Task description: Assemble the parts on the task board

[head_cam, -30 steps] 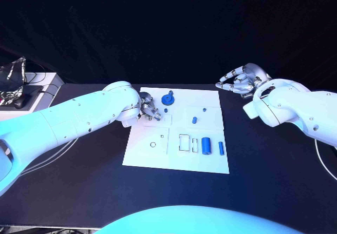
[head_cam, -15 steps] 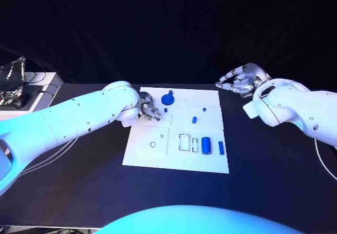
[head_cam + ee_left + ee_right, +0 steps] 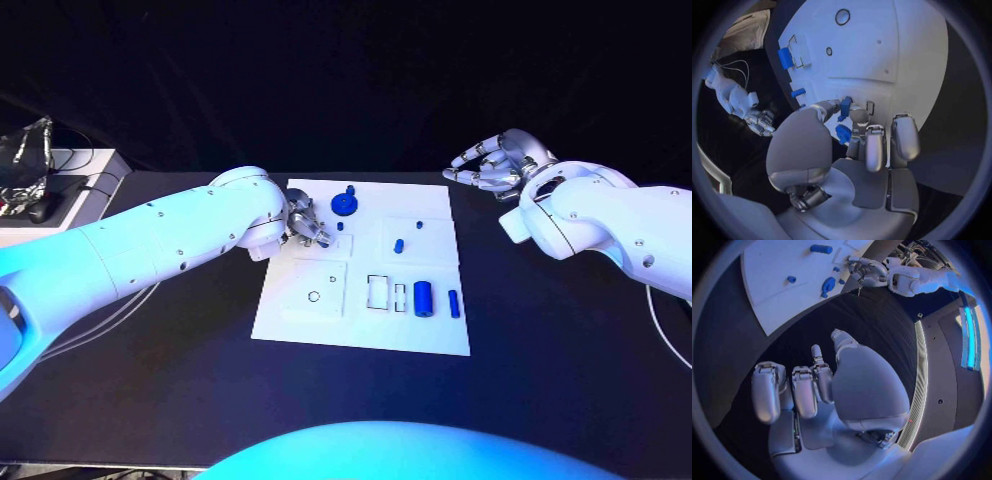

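Hovering left hand [image 3: 306, 222] over task board [image 3: 361, 330], no legible txt

Cool blue-cyan light over my arms, task board [image 3: 361, 330] bright against the dark table [image 3: 548, 320] and black backdrop. Wrist views bend hard at the rim (fisheye), my left hand [image 3: 848, 150] soft up close.

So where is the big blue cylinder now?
In the head view, the big blue cylinder lies on the task board, near its right edge, beside a thinner blue pin.
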You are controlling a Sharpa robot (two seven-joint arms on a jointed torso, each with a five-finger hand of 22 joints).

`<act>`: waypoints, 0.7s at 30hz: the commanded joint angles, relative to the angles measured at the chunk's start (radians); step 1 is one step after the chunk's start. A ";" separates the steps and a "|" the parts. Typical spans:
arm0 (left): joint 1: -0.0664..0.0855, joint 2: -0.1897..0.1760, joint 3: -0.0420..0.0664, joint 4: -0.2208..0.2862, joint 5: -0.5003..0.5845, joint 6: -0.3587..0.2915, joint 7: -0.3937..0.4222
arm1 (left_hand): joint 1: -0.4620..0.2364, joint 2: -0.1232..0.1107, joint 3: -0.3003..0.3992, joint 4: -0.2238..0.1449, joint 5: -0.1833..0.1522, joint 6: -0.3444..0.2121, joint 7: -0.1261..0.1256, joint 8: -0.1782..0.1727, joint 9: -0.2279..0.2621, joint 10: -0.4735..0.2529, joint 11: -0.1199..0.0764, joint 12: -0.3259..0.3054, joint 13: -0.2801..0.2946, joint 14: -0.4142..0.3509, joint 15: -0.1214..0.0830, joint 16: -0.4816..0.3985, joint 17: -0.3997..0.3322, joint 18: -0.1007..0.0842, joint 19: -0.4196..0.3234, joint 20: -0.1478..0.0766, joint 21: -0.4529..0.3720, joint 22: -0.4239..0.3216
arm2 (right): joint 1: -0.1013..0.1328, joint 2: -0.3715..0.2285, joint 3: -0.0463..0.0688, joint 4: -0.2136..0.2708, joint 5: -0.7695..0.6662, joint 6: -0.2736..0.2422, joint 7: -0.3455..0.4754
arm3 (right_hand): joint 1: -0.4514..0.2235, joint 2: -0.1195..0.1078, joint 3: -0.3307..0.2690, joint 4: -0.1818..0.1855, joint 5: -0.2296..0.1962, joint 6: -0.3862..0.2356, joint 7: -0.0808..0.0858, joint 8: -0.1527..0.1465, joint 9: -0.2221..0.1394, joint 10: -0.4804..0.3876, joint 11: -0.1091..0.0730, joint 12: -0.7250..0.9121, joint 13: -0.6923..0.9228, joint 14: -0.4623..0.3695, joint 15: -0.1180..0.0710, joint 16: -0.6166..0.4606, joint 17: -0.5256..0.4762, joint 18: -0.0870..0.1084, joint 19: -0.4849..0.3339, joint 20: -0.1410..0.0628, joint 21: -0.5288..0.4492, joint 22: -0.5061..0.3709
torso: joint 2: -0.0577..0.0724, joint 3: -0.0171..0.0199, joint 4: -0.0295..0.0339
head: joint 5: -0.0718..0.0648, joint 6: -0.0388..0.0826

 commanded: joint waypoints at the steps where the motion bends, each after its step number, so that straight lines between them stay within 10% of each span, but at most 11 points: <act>1: -0.005 0.001 -0.003 0.000 0.007 0.024 -0.009 | -0.005 0.000 -0.010 0.001 -0.006 0.004 0.003 -0.004 -0.001 -0.002 0.008 -0.004 -0.002 0.085 0.009 -0.004 0.196 -0.014 -0.007 0.001 -0.004 -0.002 | 0.000 0.000 0.000 0.001 -0.005 0.011 0.010 | -0.010 -0.002 0.004 0.001 0.006 -0.007 0.003 0.005 0.002 -0.007 0.003 -0.007 0.117 0.082 -0.006 -0.005 0.155 0.013 0.044 -0.008 -0.006 0.164 | 0.000 0.0002 0.0000 | -0.001 0.001; 21: -0.005 0.003 -0.003 0.000 0.011 0.000 -0.005 | -0.041 0.013 -0.138 0.015 -0.034 0.000 0.008 -0.013 0.000 -0.011 0.013 -0.004 -0.008 0.083 0.013 -0.007 0.190 -0.014 -0.009 0.005 -0.008 -0.005 | 0.000 0.000 0.000 0.000 -0.005 0.009 0.012 | -0.012 -0.002 0.005 0.001 0.006 -0.008 0.003 0.006 0.003 -0.008 0.003 -0.008 0.116 0.082 -0.006 -0.005 0.154 0.014 0.043 -0.008 -0.009 0.162 | 0.000 0.0004 -0.0003 | 0.000 0.001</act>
